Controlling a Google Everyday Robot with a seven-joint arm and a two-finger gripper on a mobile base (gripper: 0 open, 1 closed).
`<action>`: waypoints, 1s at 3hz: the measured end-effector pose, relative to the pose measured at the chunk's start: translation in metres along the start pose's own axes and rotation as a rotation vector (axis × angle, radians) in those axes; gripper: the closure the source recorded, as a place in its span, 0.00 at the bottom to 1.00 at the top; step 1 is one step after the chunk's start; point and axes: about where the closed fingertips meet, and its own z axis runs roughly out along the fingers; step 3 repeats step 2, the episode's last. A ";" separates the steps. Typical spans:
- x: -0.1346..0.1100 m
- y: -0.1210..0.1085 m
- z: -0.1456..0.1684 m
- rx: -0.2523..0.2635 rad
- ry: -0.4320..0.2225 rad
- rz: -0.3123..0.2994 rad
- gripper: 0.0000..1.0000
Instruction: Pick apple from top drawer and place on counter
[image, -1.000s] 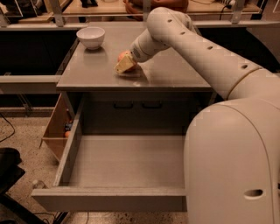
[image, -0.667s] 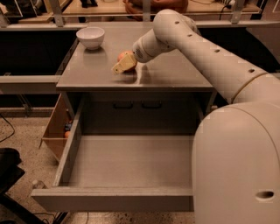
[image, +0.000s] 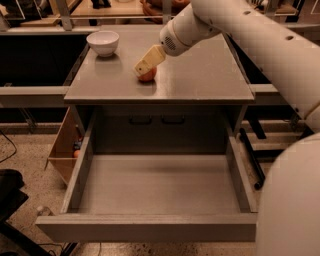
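The apple (image: 147, 76) sits on the counter (image: 205, 75), near its front left. My gripper (image: 149, 61) is right above the apple and covers its top; I cannot tell whether it touches the apple. The arm comes in from the upper right. The top drawer (image: 150, 227) is pulled wide open below the counter, and its floor is bare.
A white bowl (image: 103, 42) stands at the counter's back left. A dark-handled grey panel (image: 152, 120) is behind the drawer. A cardboard box (image: 62, 150) stands on the floor at left. My white body (image: 292, 200) fills the lower right. A wooden table (image: 110, 9) is behind.
My gripper has lifted a little and moved right. The apple now shows beneath it on the counter. The view has not shifted.
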 end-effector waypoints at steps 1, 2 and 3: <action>0.012 0.027 -0.071 0.000 0.032 -0.039 0.00; 0.042 0.066 -0.148 0.001 0.029 -0.112 0.00; 0.042 0.066 -0.148 0.001 0.029 -0.112 0.00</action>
